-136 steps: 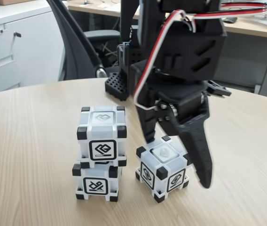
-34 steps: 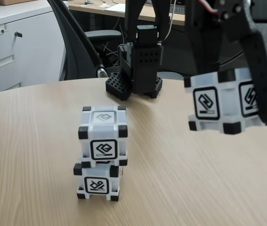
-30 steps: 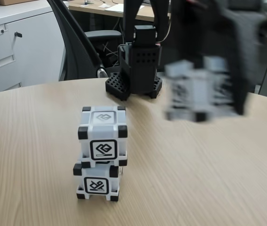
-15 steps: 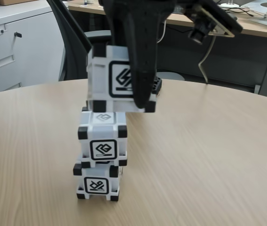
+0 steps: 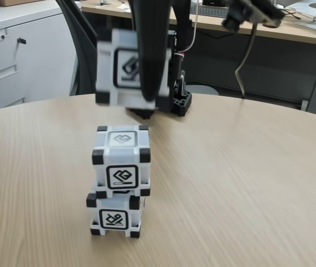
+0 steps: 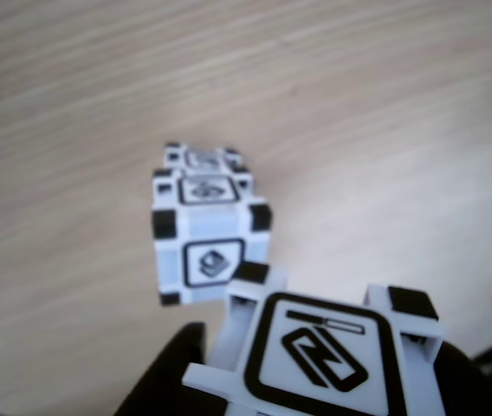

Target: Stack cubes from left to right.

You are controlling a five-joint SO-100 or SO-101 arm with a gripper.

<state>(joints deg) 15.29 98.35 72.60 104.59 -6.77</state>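
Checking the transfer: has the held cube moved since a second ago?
Yes. The held cube, shut in the gripper, went leftward in the fixed view and now hangs above the two-cube stack.

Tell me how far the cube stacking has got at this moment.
Done: two cubes already stand stacked on the table. In hand: the gripper holds the third cube in the air above the stack, not touching it. Left: lowering it onto the top cube and releasing.

The cubes (image 5: pixel 121 161) look like smooth, translucent white plastic with matt black corner blocks; the table (image 5: pixel 247 183) shows pale wood-grain laminate; the gripper (image 5: pixel 149 83) is matt black plastic.
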